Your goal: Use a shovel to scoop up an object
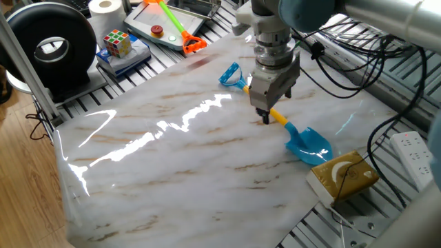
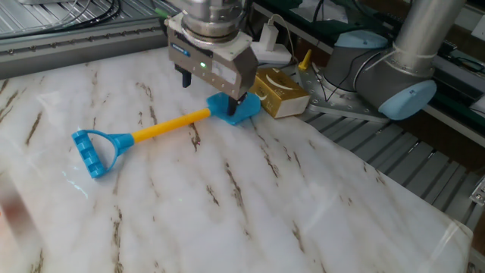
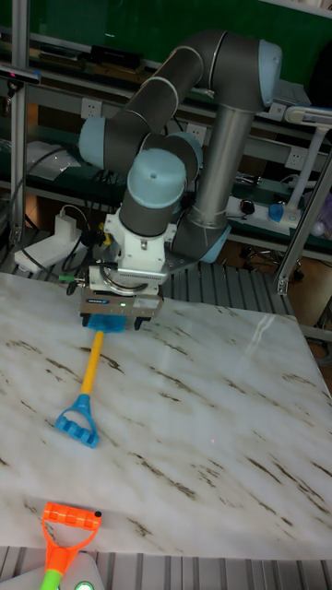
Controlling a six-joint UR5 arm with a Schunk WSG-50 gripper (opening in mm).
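Observation:
The shovel lies flat on the marble table (image 1: 172, 158), its blue loop end (image 1: 231, 74) at the far side, its orange-yellow shaft (image 2: 163, 125) in the middle and its light-blue blade (image 1: 309, 145) pointing at the object. The object, a tan-yellow block (image 1: 342, 176) with a pale crescent on top, sits at the table edge just past the blade, and the other fixed view shows the block (image 2: 276, 91) too. My gripper (image 2: 214, 97) hovers open just above where shaft meets blade, fingers apart on either side, holding nothing. In the tall view the gripper (image 3: 115, 321) partly hides the blade.
A green-shafted toy tool with an orange head (image 1: 176, 24), a puzzle cube (image 1: 117, 43), a paper roll (image 1: 107, 8) and a black round device (image 1: 52, 45) stand beyond the far left edge. Cables and a power strip (image 1: 413, 148) lie to the right. The arm's base (image 2: 394, 76) stands behind the block.

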